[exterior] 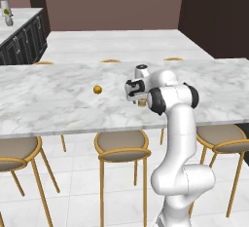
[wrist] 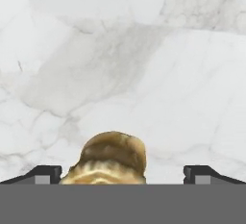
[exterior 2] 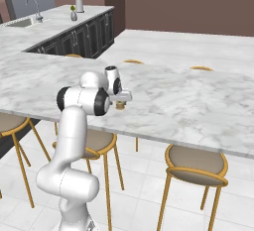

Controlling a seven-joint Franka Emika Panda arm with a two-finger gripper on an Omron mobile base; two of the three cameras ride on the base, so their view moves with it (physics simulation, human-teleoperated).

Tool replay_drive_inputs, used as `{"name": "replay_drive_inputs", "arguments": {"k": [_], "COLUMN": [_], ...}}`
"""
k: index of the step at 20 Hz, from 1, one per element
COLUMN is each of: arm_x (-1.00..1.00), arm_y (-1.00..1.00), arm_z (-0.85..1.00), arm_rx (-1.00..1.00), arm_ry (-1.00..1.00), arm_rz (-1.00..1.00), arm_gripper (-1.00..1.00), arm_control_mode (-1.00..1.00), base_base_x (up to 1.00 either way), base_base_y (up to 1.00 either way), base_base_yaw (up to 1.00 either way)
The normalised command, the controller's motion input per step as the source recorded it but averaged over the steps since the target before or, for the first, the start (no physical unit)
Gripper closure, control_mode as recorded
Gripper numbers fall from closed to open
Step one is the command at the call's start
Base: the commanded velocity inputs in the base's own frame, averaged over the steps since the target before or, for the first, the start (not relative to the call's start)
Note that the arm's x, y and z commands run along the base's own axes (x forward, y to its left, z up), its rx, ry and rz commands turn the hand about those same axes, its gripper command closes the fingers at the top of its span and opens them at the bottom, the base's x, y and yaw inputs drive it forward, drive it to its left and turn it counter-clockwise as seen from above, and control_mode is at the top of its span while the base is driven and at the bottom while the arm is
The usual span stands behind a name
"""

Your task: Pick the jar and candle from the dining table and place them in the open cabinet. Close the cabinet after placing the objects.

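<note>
My gripper (wrist: 123, 172) hangs low over the dining table (wrist: 158, 83), jaws spread wide and holding nothing; the two fingertips (wrist: 45, 172) stand well apart in the hand view. Between them, close under the hand, sits a tan-gold object with a rounded top (wrist: 113, 160). I take it for the jar's golden knob and brown fill, though up this close the glass is hard to make out. From the left base view it shows as a small tan shape (exterior: 142, 103) on the marble just below my hand (exterior: 133, 88); same from the right (exterior 2: 119, 106).

Step in hand, as I judge it: the approach for the first pick. Next move calls for a short straight descent so the fingers bracket the body, then a close. The object looks off-centre, closer to the left finger.

Further out on the slab, well apart to the left, a small golden piece (exterior: 97, 89), probably the candle. Beyond, tan stools (exterior: 121, 149) and the far marble counter (exterior 2: 44, 27).
</note>
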Motion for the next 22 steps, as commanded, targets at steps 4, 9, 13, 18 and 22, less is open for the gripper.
{"name": "replay_drive_inputs", "arguments": {"k": [4, 9, 13, 18, 22], "arm_x": [0.27, 0.09, 0.00, 0.00, -0.06], "arm_y": [-0.14, -0.20, -0.06, 0.02, 0.21], "arm_z": [-0.27, -0.21, -0.11, -0.12, -0.07], "arm_rx": [0.02, 0.05, 0.06, 0.00, 0.00], "arm_ry": [0.00, -0.01, 0.00, 0.00, 0.00], "arm_rz": [0.01, 0.01, 0.01, 0.00, 0.00], "arm_gripper": [-1.00, -1.00, -1.00, -1.00, 1.00], "arm_control_mode": [-1.00, -1.00, -1.00, -1.00, -1.00], "base_base_x": [0.00, 0.00, 0.00, 0.00, 0.00], "base_base_y": [0.00, 0.00, 0.00, 0.00, 0.00], "base_base_yaw": [0.00, 0.00, 0.00, 0.00, 0.00]}}
